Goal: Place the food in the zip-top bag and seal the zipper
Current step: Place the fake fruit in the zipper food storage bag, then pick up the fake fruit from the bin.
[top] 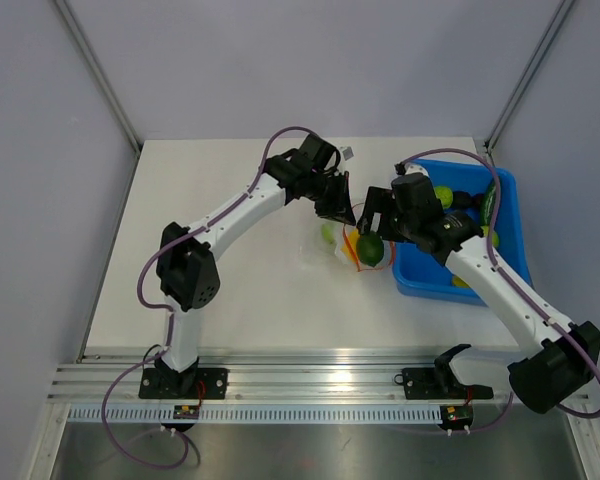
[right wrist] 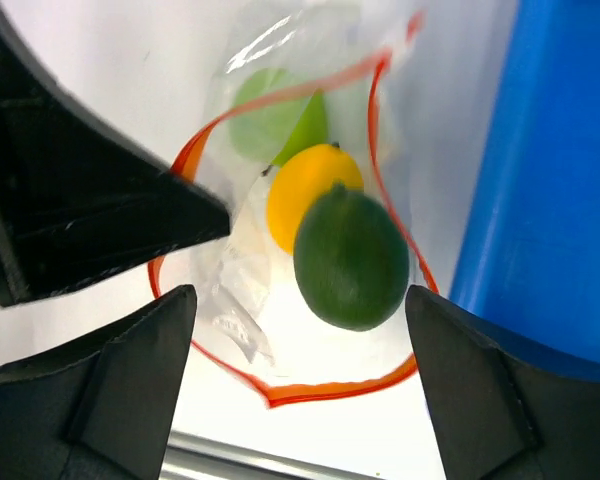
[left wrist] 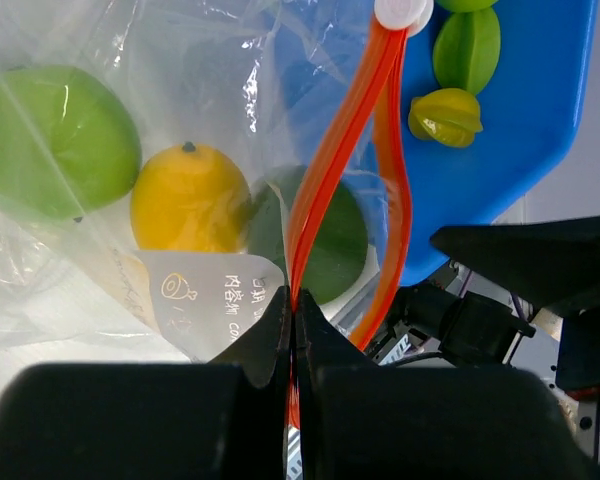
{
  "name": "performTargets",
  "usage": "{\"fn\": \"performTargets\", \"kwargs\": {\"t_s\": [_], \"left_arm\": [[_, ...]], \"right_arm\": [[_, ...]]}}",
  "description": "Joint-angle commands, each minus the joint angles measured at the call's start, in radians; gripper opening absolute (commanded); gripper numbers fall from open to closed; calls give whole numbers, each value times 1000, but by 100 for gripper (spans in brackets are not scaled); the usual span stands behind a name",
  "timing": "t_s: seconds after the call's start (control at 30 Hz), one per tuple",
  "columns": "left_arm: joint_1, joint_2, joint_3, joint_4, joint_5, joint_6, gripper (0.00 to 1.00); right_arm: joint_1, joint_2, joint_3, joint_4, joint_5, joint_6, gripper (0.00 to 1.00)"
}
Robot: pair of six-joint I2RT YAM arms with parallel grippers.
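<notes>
The clear zip-top bag point(top: 332, 243) lies mid-table with its mouth held wide. My left gripper point(left wrist: 296, 312) is shut on the red-orange zipper point(left wrist: 332, 150) at the rim. Inside the bag lie a light green fruit point(left wrist: 50, 140) and a yellow lemon point(left wrist: 188, 200). My right gripper point(right wrist: 298, 300) hovers over the mouth, open. A dark green lime point(right wrist: 350, 258) is beyond its fingers, touching neither, within the zipper point(right wrist: 325, 385) loop. From above, the lime point(top: 369, 248) shows just below the right gripper point(top: 372, 228).
A blue tray point(top: 417, 275) stands right of the bag, against the table's right edge, with more green and yellow food point(left wrist: 446, 115) in it. The zipper's white slider point(left wrist: 400, 10) sits at the far end of the strip. The left gripper point(right wrist: 100, 200) is close by in the right wrist view.
</notes>
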Motion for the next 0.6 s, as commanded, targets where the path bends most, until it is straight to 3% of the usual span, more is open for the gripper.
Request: {"fn": "performTargets", "kwargs": {"t_s": [0.0,0.2,0.4,0.5,0.57], "left_arm": [[5,-99,-25,57,47,-16,0],[5,-113,-30,57,52,-22,0],[5,-139,-19,52,44,-12,0],[5,-145,-12,48,37,-8,0],[5,-147,-9,48,35,-5,0]], "right_arm": [[7,-41,78,-31,138,-22,93],[-32,-67,118,-138,363,-34,80],[-448,-106,5,-96,253,-49,66],[-577,-63,-32,-64,221,-51,67],[-612,-11,-44,-39,218,-48,76]]}}
